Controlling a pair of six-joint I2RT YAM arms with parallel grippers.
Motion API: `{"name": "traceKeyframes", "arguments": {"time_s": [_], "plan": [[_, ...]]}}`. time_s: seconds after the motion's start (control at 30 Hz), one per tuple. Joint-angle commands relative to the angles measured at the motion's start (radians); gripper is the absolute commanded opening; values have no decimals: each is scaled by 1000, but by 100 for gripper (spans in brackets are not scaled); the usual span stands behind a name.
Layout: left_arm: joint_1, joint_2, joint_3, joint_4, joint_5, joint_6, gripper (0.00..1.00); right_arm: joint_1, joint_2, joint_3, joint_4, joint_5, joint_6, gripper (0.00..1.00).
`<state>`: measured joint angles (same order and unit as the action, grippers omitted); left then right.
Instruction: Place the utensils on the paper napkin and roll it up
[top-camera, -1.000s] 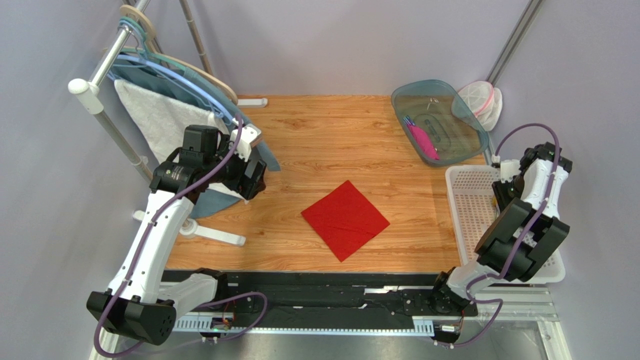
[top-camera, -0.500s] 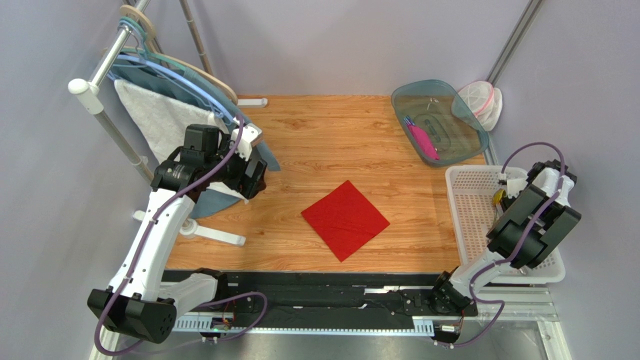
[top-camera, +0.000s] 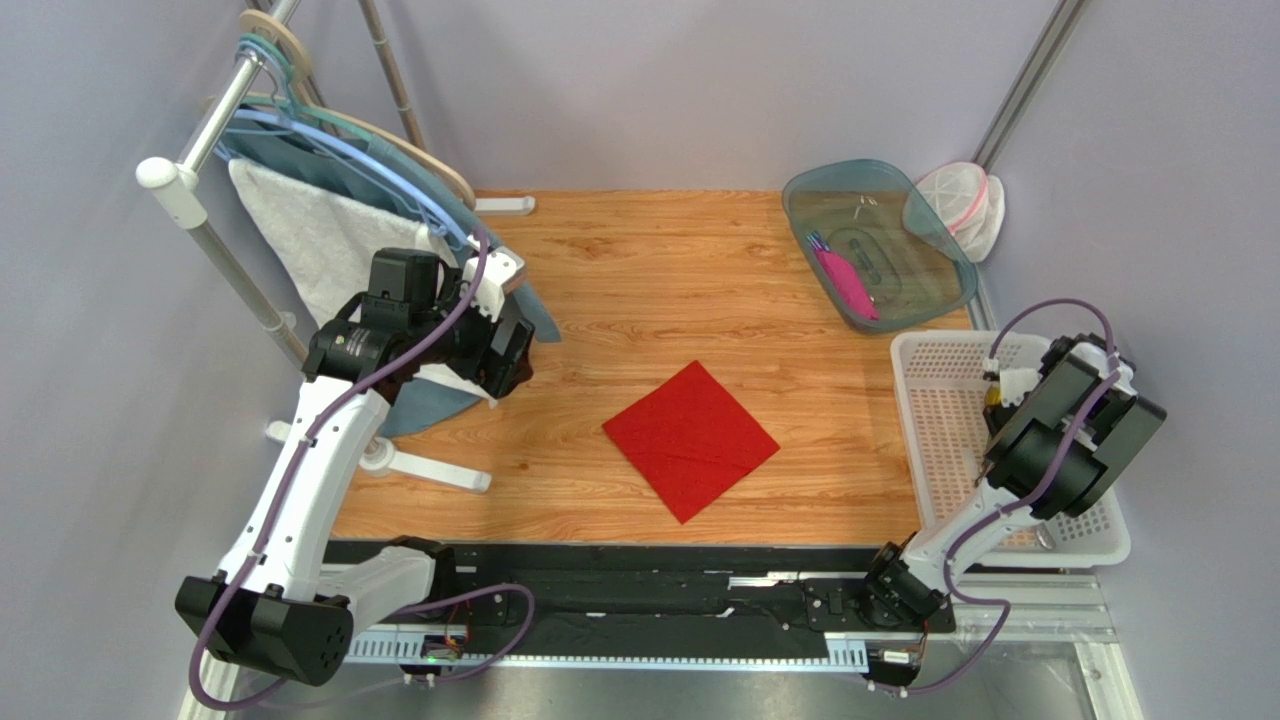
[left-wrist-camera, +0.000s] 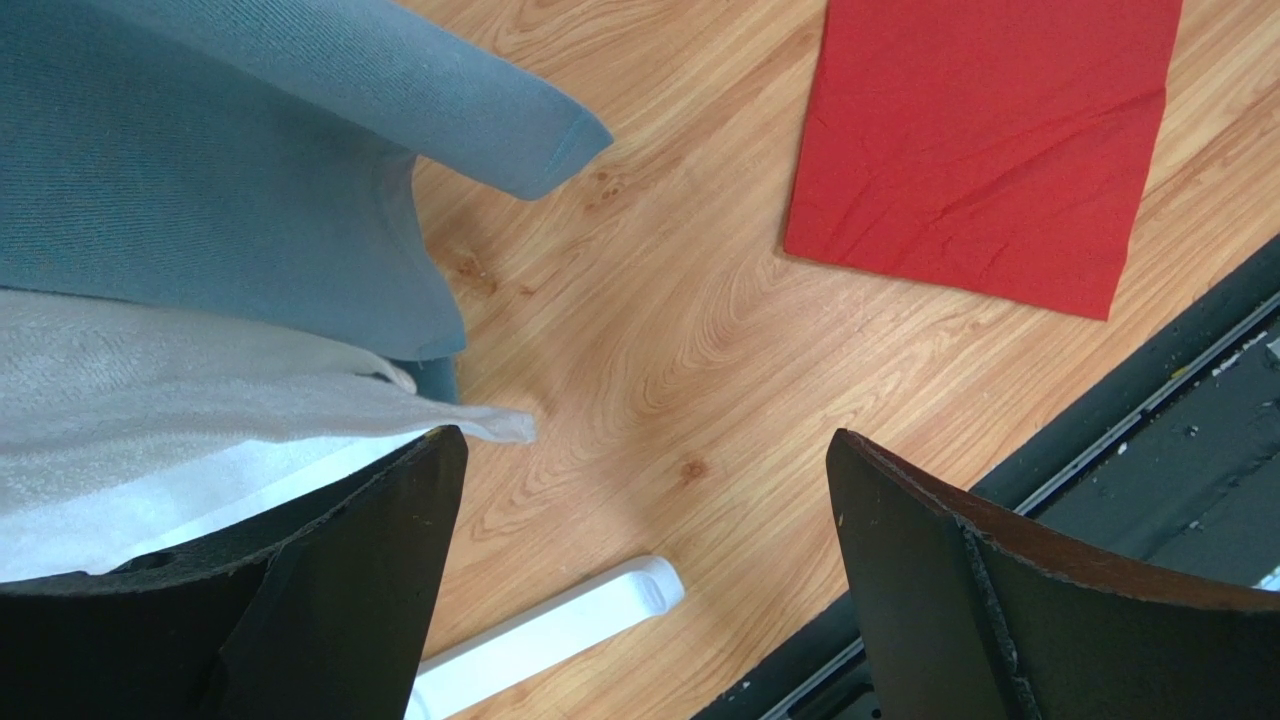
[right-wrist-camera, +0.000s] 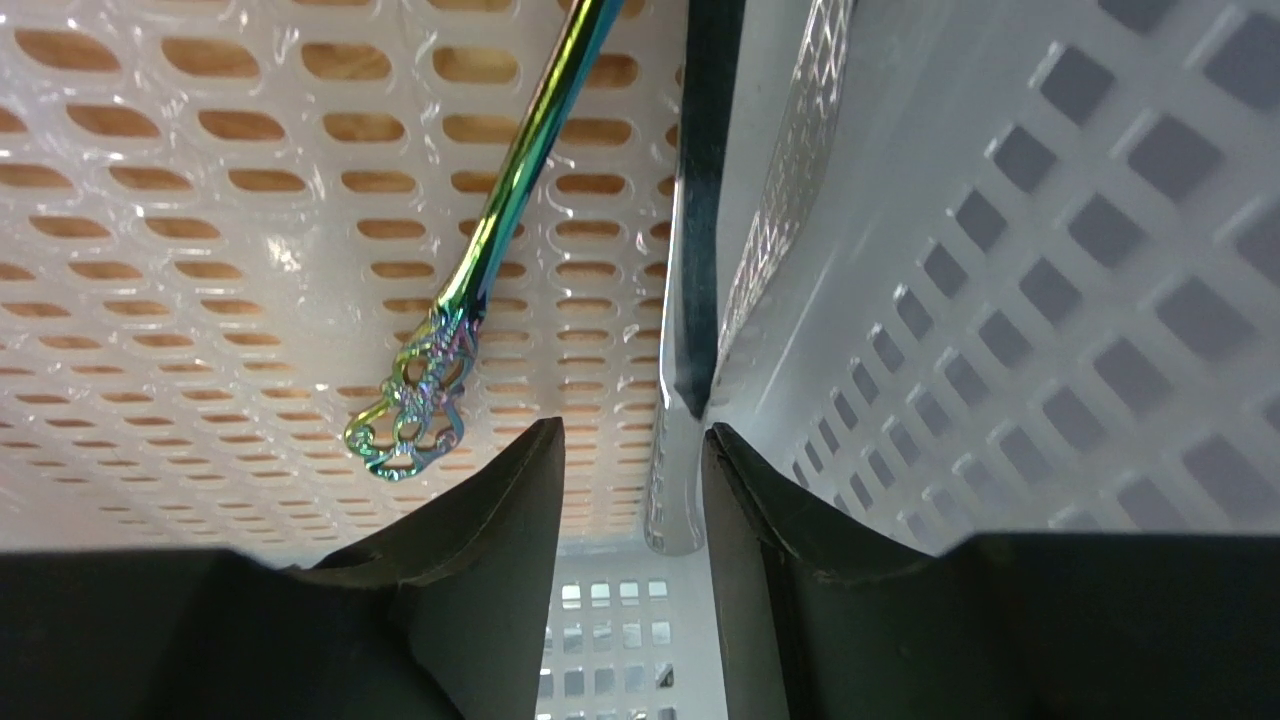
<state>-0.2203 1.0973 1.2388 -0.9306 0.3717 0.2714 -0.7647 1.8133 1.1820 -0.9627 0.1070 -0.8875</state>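
Note:
The red paper napkin (top-camera: 691, 438) lies flat and bare on the wooden table's middle; it also shows in the left wrist view (left-wrist-camera: 984, 143). My right gripper (right-wrist-camera: 634, 435) is down inside the white perforated basket (top-camera: 939, 450), jaws a narrow gap apart around the end of a silver utensil handle (right-wrist-camera: 672, 503) lying along the basket wall. The handle is close to the right finger and apart from the left one. An iridescent utensil (right-wrist-camera: 511, 225) with an ornate end lies just left. My left gripper (left-wrist-camera: 646, 450) is open and empty above the table by the clothes rack.
A clothes rack with hangers, a teal cloth (left-wrist-camera: 226, 180) and a white towel (top-camera: 323, 233) stands at the left; its white foot (left-wrist-camera: 541, 638) lies below my left gripper. A teal bin (top-camera: 879, 248) and a mesh bag (top-camera: 962, 203) stand at the back right.
My right arm has moved a little toward the near edge over the white basket, with the gripper going down into it. The left arm and napkin have not moved.

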Motion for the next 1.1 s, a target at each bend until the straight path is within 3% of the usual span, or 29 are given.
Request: {"name": "traceKeyframes", "arguments": {"time_s": [0.0,0.33,0.67,0.73,0.8,0.87,0.93,0.97,1.03,1.07], "plan": [[2,-14,17,7,-7,17,99,-5,26,-13,84,-27,-34,44],[2,9,44,-8,-31,37,99,-7,55,-36,91,-92,-100,40],[2,24,57,-11,-36,45,99,-7,115,21,18,-153,-119,19],[2,26,59,-13,-39,46,99,-7,126,33,7,-164,-113,20],[2,27,63,-16,-40,49,99,-7,144,47,-5,-174,-91,33],[2,29,65,-17,-40,49,99,-8,152,57,-11,-182,-84,37],[2,32,71,-19,-42,51,99,-8,164,61,-14,-190,-79,33],[2,32,76,-19,-43,52,99,-8,169,65,-14,-191,-77,25],[2,36,77,-19,-45,52,99,-8,176,68,-14,-196,-76,18],[2,39,82,-19,-47,51,99,-8,176,70,-21,-197,-76,8]]}}
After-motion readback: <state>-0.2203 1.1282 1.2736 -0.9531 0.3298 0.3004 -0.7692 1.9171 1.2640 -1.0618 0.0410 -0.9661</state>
